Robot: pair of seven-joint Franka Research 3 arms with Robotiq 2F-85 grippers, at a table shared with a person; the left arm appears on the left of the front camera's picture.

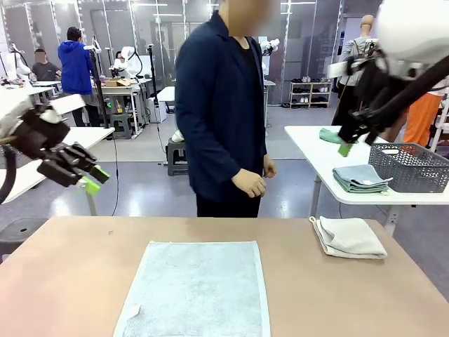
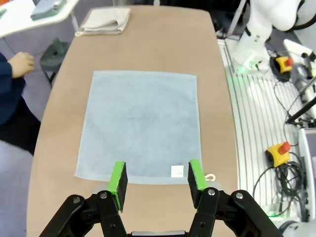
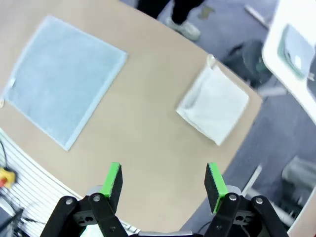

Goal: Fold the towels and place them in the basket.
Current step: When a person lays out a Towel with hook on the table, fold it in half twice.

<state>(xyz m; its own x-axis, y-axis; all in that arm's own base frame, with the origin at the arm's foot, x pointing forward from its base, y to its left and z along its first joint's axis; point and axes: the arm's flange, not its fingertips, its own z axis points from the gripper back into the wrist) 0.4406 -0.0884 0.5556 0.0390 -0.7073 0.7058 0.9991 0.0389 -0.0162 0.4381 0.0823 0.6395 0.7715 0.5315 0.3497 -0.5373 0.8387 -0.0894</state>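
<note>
A pale grey-blue towel (image 1: 196, 288) (image 2: 140, 123) (image 3: 61, 79) lies spread flat on the brown table, near its front edge, with a small corner loop (image 2: 211, 177). A cream-white towel (image 1: 349, 236) (image 2: 103, 22) (image 3: 215, 103) lies folded at the table's far right. My left gripper (image 1: 96, 180) (image 2: 157, 180) hangs open, high over the left side, holding nothing. At the upper right my right gripper (image 1: 345, 146) (image 3: 163, 181) is raised well above the table, open too. The dark charcoal basket is on the white table behind on the right.
A person in a dark jacket stands at the far edge, one hand (image 1: 250, 182) (image 2: 19, 63) hanging loose. Behind on the right, a white table (image 1: 316, 151) carries a grey mesh basket (image 1: 410, 167) and folded cloths (image 1: 361, 177).
</note>
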